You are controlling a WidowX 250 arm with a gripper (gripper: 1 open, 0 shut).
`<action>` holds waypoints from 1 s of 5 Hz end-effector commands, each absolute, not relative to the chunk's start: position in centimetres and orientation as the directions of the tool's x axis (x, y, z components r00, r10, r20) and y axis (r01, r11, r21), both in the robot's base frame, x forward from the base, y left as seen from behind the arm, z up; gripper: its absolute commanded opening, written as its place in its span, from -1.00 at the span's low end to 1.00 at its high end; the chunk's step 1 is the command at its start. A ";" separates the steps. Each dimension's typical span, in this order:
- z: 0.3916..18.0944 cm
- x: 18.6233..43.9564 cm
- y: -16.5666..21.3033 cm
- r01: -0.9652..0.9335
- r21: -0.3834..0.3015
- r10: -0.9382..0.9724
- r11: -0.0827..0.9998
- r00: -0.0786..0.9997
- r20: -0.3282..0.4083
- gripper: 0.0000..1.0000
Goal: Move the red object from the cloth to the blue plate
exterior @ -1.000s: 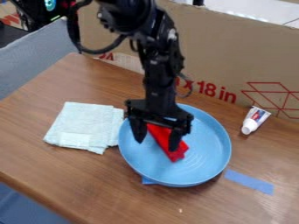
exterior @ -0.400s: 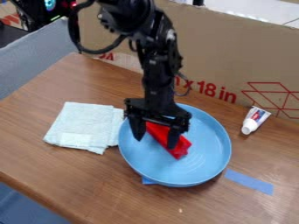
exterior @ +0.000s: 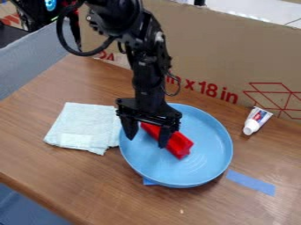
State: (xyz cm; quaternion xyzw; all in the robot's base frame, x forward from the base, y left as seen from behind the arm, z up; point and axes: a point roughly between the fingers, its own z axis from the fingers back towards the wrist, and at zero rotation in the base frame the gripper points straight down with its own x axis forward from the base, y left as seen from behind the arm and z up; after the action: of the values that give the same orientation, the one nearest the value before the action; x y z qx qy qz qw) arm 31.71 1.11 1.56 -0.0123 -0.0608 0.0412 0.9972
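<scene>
One item: red object (exterior: 177, 143), lying in blue plate (exterior: 202, 165)
Handling: likely rigid, light; grasp across narrow sides
Gripper (exterior: 150, 134): spread wide, holding nothing

- The gripper (exterior: 148, 128) pointed down over the blue plate's (exterior: 209, 163) left part, its fingers (exterior: 126, 123) spread wide with part of the red object between them.
- The red object (exterior: 177, 144) lay inside the plate.
- The cloth (exterior: 83, 127) lay flat on the bench (exterior: 47, 92), left of the plate.
- A white tube (exterior: 253, 120) lay to the plate's right.
</scene>
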 end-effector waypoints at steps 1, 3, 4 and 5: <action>3.6 32.7 2.3 -0.099 -0.028 0.103 0.995 0.972 0.210 1.00; 2.1 31.3 4.5 -0.113 -0.037 0.118 0.993 0.967 0.228 1.00; 1.9 29.8 5.2 -0.124 -0.027 0.127 0.992 0.969 0.210 -1.00; 3.1 30.3 4.0 -0.119 -0.045 0.126 0.992 0.971 0.201 -1.00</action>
State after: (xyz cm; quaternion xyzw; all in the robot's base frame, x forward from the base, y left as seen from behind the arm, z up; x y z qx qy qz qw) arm 29.15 3.75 0.92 -0.0223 -0.0638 0.0684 0.9954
